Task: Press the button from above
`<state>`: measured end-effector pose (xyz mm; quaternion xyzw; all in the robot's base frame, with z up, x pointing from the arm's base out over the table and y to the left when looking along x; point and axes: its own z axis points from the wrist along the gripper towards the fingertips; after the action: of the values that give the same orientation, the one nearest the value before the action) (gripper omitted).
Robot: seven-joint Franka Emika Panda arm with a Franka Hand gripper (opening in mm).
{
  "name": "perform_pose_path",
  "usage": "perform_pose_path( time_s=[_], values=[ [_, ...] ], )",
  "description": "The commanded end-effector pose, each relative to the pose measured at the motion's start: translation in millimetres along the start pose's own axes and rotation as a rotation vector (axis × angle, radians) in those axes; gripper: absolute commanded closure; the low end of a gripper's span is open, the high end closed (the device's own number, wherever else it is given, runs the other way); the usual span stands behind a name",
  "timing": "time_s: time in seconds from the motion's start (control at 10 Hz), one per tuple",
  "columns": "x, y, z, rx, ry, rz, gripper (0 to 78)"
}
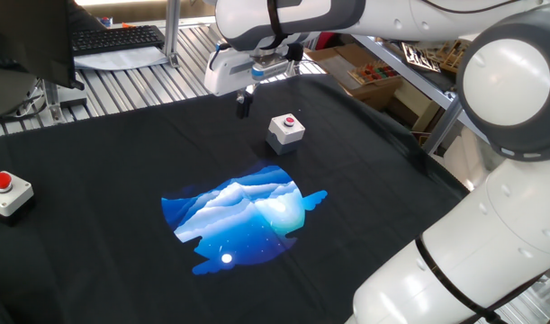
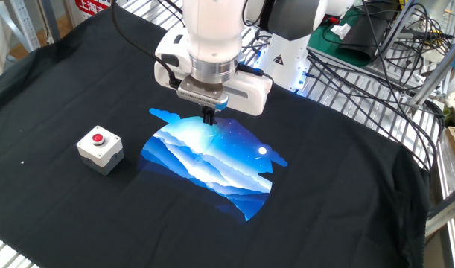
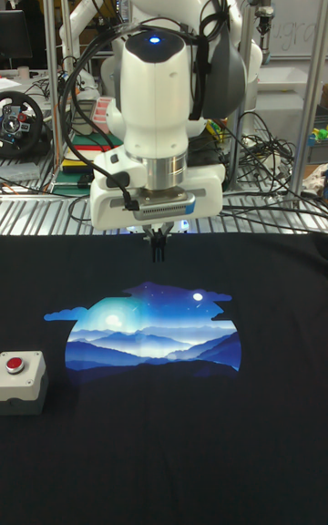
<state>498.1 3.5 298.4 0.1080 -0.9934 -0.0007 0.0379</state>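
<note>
Beside the blue print (image 2: 208,164) on the black cloth, the button (image 2: 98,138) is seen on its grey box (image 2: 100,152), untouched. The gripper (image 2: 208,119) is held above the print's far edge, well apart from the button. The jaws are shut. A sideways travel across the print toward the box, then a descent, is judged necessary.

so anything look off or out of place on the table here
Nothing looks damaged, spilled or tipped. The button sits upright on its grey box on the black cloth. The gripper hangs above the cloth off to one side of it, not over it. A second, flatter button box sits at the cloth's edge.
</note>
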Motion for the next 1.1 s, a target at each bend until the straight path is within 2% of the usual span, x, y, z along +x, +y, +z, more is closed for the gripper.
perform_pose_path(
  time_s=[0.1, 0.4, 1.1],
  values=[
    [13.0, -7.7, 4.2, 0.006, -0.009, -0.001, 77.6],
    [11.9, -8.9, 3.3, 0.004, 0.002, -0.02, 77.6],
    [11.6, -8.7, 3.5, 0.01, -0.002, -0.012, 77.6]
  ],
)
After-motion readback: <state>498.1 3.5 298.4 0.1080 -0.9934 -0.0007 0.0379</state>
